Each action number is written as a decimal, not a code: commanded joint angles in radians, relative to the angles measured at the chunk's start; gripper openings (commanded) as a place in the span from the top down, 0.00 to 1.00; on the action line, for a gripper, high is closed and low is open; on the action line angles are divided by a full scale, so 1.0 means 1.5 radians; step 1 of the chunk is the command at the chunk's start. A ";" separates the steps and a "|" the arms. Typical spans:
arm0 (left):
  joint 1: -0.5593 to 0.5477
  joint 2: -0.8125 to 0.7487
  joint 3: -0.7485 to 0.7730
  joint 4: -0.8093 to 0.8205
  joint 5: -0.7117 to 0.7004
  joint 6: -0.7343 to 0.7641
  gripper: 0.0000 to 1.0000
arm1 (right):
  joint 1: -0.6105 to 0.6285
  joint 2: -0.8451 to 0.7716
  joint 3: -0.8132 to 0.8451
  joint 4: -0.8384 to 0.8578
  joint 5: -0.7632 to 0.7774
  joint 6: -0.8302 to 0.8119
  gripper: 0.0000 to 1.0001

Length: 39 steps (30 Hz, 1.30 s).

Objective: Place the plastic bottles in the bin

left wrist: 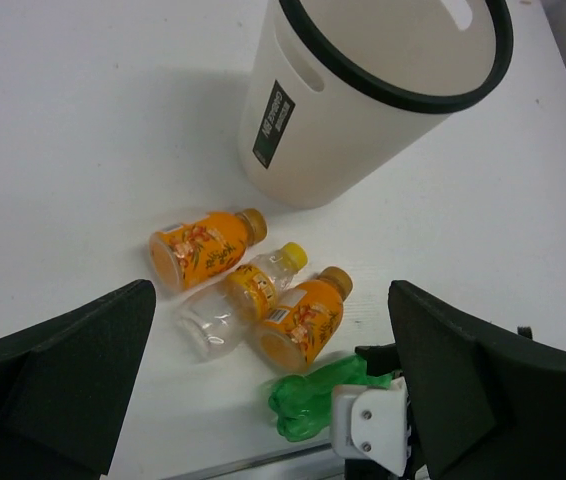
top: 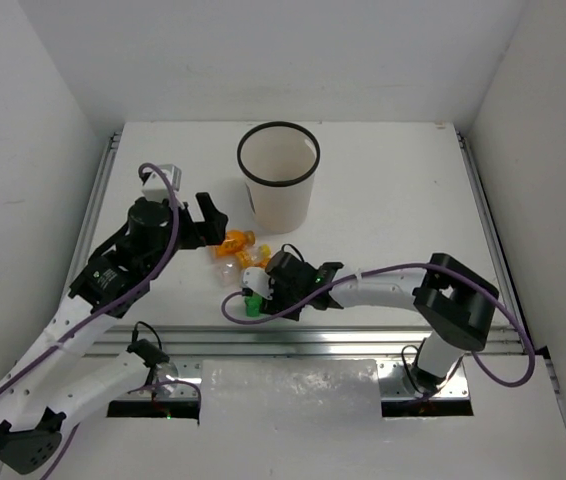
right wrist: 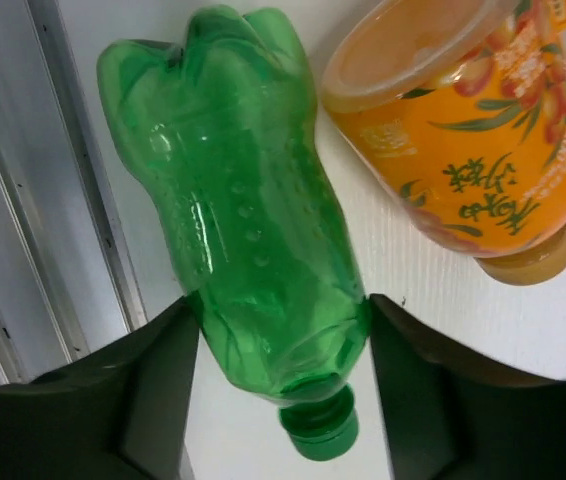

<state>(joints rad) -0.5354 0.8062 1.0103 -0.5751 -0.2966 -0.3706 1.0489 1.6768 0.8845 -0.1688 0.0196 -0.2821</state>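
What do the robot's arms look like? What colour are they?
The left arm and right arm are white tubes with chunky black joints. A purple cable loops along each. The fingers are flat, black and wedge-shaped.

Bright, even white light fills all three views, leaving only faint, soft shadows beside the bin on the table. The green bottle is sharp with small pale glints, while the fingers of the right gripper blur darkly at the bottom edge.
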 commanded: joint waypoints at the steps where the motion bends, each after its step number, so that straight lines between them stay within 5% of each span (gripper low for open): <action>1: -0.001 -0.038 -0.001 0.019 0.016 0.008 0.00 | 0.002 -0.030 -0.016 0.015 -0.055 0.019 0.42; 4: -0.001 -0.046 -0.008 0.014 0.028 0.000 0.00 | 0.003 -0.081 -0.045 0.029 -0.080 0.039 0.59; 9: -0.001 -0.055 -0.048 0.040 0.148 -0.026 0.00 | 0.003 -0.243 -0.129 0.137 -0.098 0.111 0.65; 13: 0.000 -0.056 -0.084 0.113 0.323 -0.048 0.00 | -0.010 -0.369 -0.154 0.170 -0.010 0.253 0.69; 17: -0.001 -0.103 -0.097 0.111 0.223 -0.087 0.00 | -0.047 -0.449 -0.091 0.119 0.094 0.327 0.72; 21: -0.001 -0.099 -0.109 0.059 0.106 -0.104 0.00 | -0.156 -0.394 0.070 0.051 0.101 0.328 0.72; 28: -0.001 -0.057 -0.135 0.042 0.076 -0.102 0.00 | -0.280 -0.131 0.401 -0.049 0.030 0.259 0.70; 34: -0.001 -0.035 -0.116 0.008 0.055 -0.076 0.00 | -0.317 0.091 0.680 -0.157 -0.010 0.212 0.54; 35: -0.001 -0.036 -0.114 -0.002 0.051 -0.072 0.00 | -0.318 0.108 0.701 -0.169 -0.010 0.213 0.45; 36: -0.001 -0.036 -0.112 -0.002 0.050 -0.066 0.00 | -0.317 0.123 0.714 -0.174 -0.009 0.216 0.18; 37: -0.001 -0.037 -0.112 -0.001 0.059 -0.050 0.00 | -0.316 0.125 0.728 -0.175 -0.010 0.220 0.02; 39: -0.001 -0.033 -0.113 0.014 0.116 -0.028 0.00 | -0.317 0.117 0.740 -0.176 -0.024 0.237 0.01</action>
<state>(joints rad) -0.5358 0.7654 0.8158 -0.5812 -0.1814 -0.4732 0.5716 1.8999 1.9102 -0.3977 0.0216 0.0647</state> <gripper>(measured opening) 0.995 0.979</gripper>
